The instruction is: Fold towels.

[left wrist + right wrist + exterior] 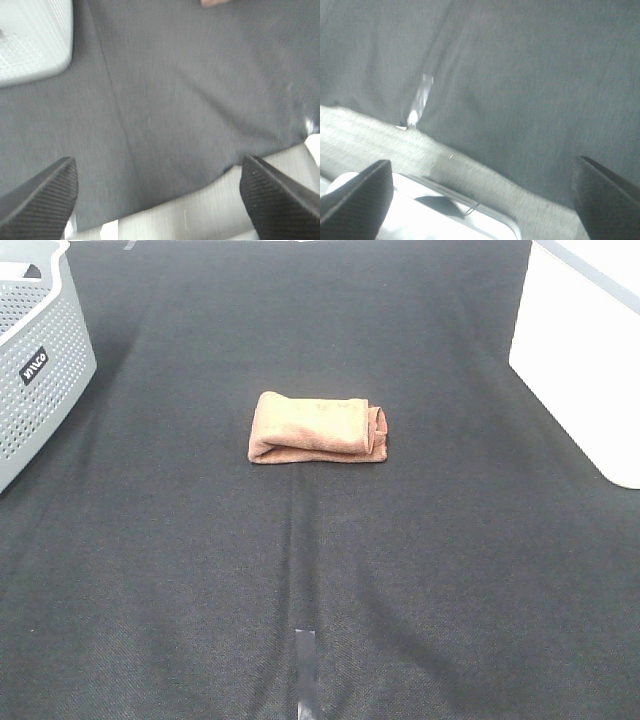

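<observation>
- Folded towel (pixel 318 428) lying mid-table on the black cloth (pixel 300 570), right of the grey basket (pixel 40 370).
- Left gripper (pixel 160 200) spread wide, holding nothing, well apart from towel.
- Right gripper (pixel 480 200) likewise wide, empty, at the near table edge.

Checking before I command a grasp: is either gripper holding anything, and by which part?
Nothing held. Left gripper and right gripper are open and empty; the folded towel lies alone on the black cloth.

My left claw (pixel 159 200): two black fingers (pixel 42 197), wedge-shaped, inner faces covered in fine ribbed texture. My right claw (pixel 485 195): same black tapered fingers (pixel 357 192), matte, ribbing hard to make out through blur. No cables, screws or markings visible on either.
</observation>
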Motion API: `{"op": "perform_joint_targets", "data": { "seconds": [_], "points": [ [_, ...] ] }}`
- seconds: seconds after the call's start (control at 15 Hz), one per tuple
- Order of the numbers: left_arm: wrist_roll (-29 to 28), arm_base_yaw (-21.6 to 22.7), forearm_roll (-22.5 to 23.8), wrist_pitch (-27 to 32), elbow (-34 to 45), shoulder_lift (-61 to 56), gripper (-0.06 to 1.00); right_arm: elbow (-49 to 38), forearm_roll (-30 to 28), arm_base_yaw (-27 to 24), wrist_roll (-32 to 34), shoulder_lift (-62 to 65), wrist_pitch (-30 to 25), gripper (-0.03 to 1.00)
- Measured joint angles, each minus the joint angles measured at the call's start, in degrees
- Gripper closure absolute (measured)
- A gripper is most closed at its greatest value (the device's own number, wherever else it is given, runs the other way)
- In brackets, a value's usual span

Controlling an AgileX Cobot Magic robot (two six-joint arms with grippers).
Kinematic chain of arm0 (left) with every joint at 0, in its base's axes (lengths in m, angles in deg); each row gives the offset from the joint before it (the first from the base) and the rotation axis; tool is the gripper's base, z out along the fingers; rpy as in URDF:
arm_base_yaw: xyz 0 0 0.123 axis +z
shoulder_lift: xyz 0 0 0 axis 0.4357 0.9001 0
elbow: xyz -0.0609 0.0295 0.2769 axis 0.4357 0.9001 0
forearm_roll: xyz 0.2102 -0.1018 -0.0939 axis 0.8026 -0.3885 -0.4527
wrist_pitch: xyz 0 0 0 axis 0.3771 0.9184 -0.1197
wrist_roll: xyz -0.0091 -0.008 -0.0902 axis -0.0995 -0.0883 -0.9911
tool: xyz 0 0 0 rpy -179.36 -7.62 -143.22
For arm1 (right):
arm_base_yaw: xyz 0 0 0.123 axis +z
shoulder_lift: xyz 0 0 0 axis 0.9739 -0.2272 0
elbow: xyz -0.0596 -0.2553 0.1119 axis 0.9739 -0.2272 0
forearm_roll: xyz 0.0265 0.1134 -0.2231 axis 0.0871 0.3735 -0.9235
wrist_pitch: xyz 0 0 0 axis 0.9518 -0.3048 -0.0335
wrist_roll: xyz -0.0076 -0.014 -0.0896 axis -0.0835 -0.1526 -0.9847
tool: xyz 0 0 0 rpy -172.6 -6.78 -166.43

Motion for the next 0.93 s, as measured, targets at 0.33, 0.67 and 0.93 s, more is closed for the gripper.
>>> {"op": "perform_joint_targets", "data": {
  "seconds": [0.33, 0.67, 0.93],
  "points": [
    [2.5, 0.0, -0.3, 0.3, 2.6, -15.4, 0.11, -9.1, -3.7, 0.0, 0.0, 16.7, 4.4, 0.07],
    [8.8, 0.0, -4.1, -1.5, 9.7, -15.2, 0.11, -11.1, -7.7, 0.0, 1.3, 19.8, 8.1, 0.07],
    [14.1, 0.0, -5.3, -8.2, 12.0, -15.2, 0.11, -11.1, -8.2, 0.0, 1.6, 19.8, 8.1, 0.07]
  ]
}}
